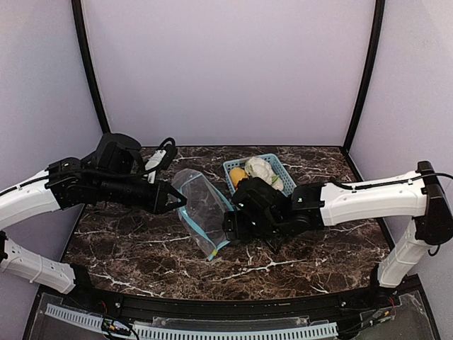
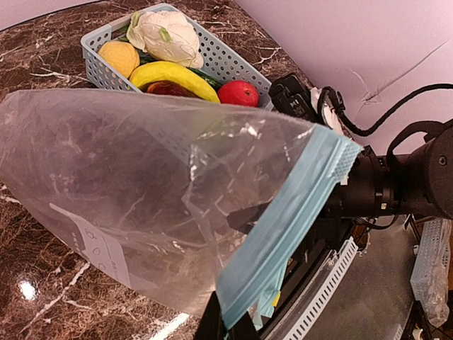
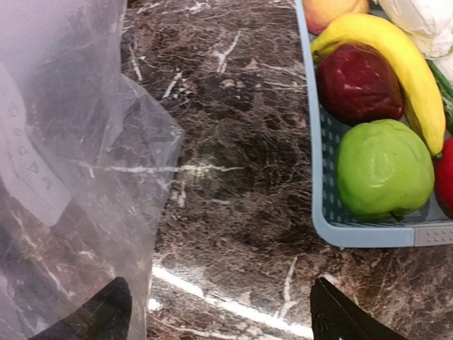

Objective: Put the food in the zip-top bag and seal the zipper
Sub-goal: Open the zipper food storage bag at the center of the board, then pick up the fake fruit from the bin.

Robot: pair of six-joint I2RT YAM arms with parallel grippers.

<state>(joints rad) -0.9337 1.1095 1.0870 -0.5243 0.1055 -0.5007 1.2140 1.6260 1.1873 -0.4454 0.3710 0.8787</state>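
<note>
Lab test booth, plain walls, marble tabletop

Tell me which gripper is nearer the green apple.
Right. The right gripper hovers open close beside the green apple; the left gripper holds the zip-top bag, farther away.

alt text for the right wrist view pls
Open end effector hovers over a marble table, between a clear bag on the left and a blue basket on the right holding a green apple, dark red apple and banana.
</note>
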